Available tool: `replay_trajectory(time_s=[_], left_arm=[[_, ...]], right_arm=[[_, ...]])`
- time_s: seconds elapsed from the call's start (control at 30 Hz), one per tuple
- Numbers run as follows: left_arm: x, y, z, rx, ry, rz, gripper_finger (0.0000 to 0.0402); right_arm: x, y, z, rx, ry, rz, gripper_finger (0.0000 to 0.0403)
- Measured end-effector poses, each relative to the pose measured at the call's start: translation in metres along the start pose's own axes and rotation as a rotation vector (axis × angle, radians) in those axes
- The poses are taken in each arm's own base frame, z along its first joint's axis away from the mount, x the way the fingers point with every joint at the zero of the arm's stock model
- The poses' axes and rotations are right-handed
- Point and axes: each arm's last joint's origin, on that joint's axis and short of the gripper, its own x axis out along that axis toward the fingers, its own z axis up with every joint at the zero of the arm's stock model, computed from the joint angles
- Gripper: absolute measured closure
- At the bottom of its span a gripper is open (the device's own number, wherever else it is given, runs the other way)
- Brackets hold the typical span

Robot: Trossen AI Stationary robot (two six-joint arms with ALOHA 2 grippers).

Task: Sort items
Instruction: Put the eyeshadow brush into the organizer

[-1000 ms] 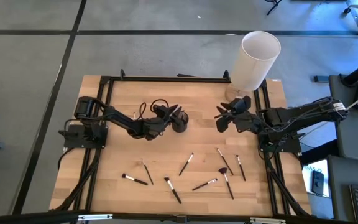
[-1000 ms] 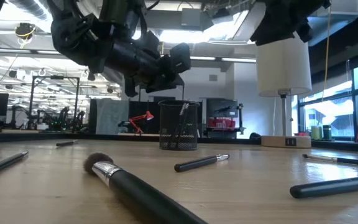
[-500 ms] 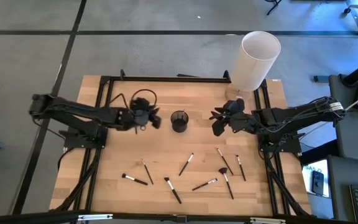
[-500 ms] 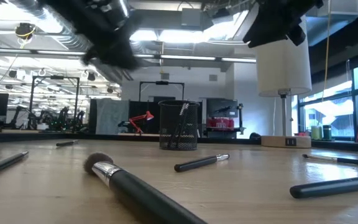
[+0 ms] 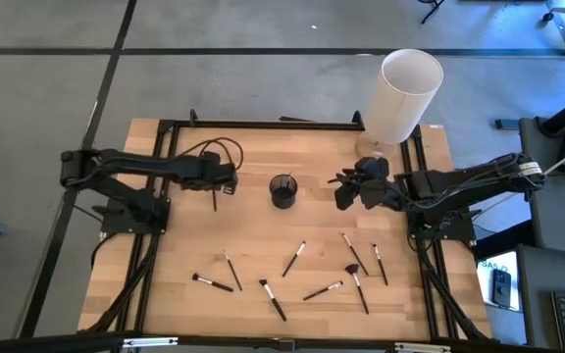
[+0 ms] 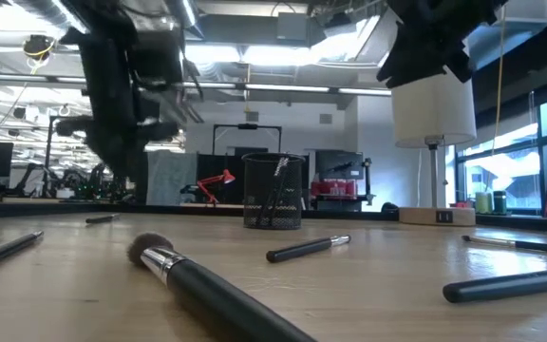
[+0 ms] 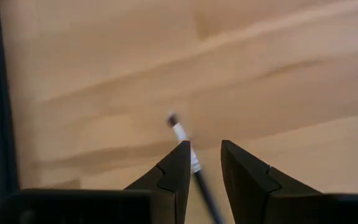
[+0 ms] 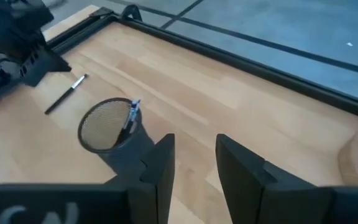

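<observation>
- High view: left gripper [image 5: 222, 182] sits near the table's [image 5: 253, 147] back-left part, over one slim brush [image 5: 214, 201] that lies apart from the rest. The right gripper [image 5: 346, 191] waits just beyond the black mesh cup [image 5: 282, 190], below the tall white cylinder [image 5: 400, 93]. Eight more makeup brushes [image 5: 293, 258] lie scattered across the front of the table, among them the fan-headed brush [image 5: 357, 279].
- Low view: thick-handled brush [image 6: 207, 285] fills the foreground, with the cup standing upright behind it. You cannot read either gripper's jaws from here.
- Left wrist view: jaws stand spread, one on each side of the slim brush's handle. Its pale ferrule and small tip point away from the fingers [image 7: 173, 177], and nothing is pinched yet.
- Right wrist view: jaws stand spread on nothing. One brush already leans inside the cup.
- Handling, as a judgement: treat each brush as light, stiff and smooth, so it is likely to roll or pivot if you catch it off-centre. Take hold across the handle near its middle, clear of the soft bristles, and close squarely.
</observation>
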Motion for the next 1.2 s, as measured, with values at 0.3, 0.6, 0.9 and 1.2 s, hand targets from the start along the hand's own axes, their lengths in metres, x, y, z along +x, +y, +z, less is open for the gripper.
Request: replay_trajectory(time_s=[0.3, 0.6, 0.9, 1.2], left_arm=[[0.029, -0.002, 0.003, -0.004, 0.094, 0.104, 0.0317], [0.048, -0.007, 0.003, -0.001, 0.165, 0.109, 0.0318], [0.062, -0.012, -0.001, 0.176, 0.177, 0.156, 0.0356], [0.056, -0.019, -0.010, 0.232, 0.094, 0.161, 0.0388]], right_arm=[[0.012, -0.008, 0.016, -0.086, -0.045, -0.033, 0.0287], [0.039, -0.029, -0.003, -0.120, 0.049, -0.111, 0.0287], [0.043, -0.027, 0.002, 0.015, 0.137, 0.054, 0.0287], [0.031, -0.011, -0.010, 0.033, 0.186, 0.148, 0.0287]])
